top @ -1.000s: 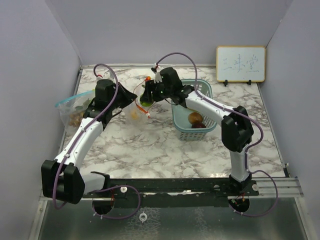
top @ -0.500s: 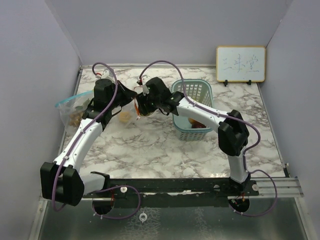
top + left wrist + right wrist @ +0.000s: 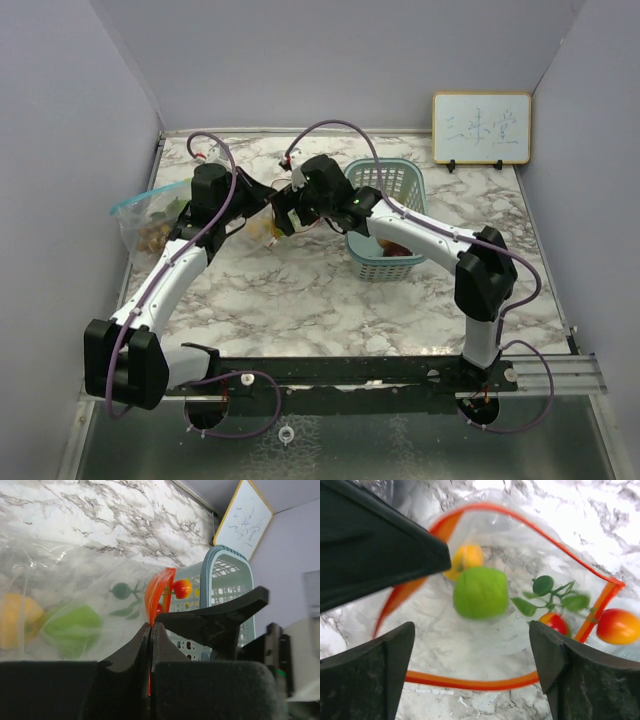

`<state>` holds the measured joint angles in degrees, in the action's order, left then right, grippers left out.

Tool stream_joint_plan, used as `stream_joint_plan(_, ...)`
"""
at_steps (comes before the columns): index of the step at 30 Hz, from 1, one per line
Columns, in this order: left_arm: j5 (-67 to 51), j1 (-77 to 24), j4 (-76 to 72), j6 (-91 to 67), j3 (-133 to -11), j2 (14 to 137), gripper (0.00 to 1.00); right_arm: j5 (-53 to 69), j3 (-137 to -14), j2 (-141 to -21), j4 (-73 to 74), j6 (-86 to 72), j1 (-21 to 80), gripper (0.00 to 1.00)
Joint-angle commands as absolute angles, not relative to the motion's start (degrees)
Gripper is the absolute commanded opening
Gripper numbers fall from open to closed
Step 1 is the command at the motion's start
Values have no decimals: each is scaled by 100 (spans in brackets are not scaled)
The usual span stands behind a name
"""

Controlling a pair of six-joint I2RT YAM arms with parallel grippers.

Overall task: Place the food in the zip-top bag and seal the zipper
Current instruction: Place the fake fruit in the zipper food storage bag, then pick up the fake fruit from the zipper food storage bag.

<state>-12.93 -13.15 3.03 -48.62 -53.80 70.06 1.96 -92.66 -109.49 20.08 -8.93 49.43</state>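
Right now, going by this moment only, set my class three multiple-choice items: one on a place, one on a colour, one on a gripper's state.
1. Where is the green round fruit?
A. in the right gripper's grasp
B. inside the zip-top bag
C. in the left gripper's grasp

2. What colour is the bag's zipper rim?
A. white
B. orange
C. purple

3. How is the right gripper?
A. shut on the fruit
B. shut on the bag's rim
C. open

Answers:
1 B: the fruit lies within the bag's mouth, untouched.
2 B: an orange band rings the mouth, and the left gripper pinches it.
3 C: its fingers stand wide apart above the bag, holding nothing.
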Motion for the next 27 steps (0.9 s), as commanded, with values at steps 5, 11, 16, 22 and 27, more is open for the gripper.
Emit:
stream_joint_plan(5, -1607, -1327, -191, -5248, -5142, 6946, 0, 83, -9762, -10475, 1743, -1268, 4766, 100)
stream_joint_plan(11, -1626, -1311, -184, -5375, -5215, 6867, 0, -101, -9789, -10128, 2248, -1478, 4329, 100)
stream_joint_plan(16, -1708, -1301, -271, -5547, -5341, 6822, 0, 75, -9693, -10118, 2757, -1613, 3996, 97)
stream_joint_plan(22, -1817, -1275, -455, -5792, -5444, 6772, 0, 372, -9910, -10438, 2759, -1646, 3937, 87)
stream_joint_plan(27, -1858, -1254, -511, -5910, -5475, 6701, 0, 651, -10090, -10762, 2667, -1651, 3929, 81)
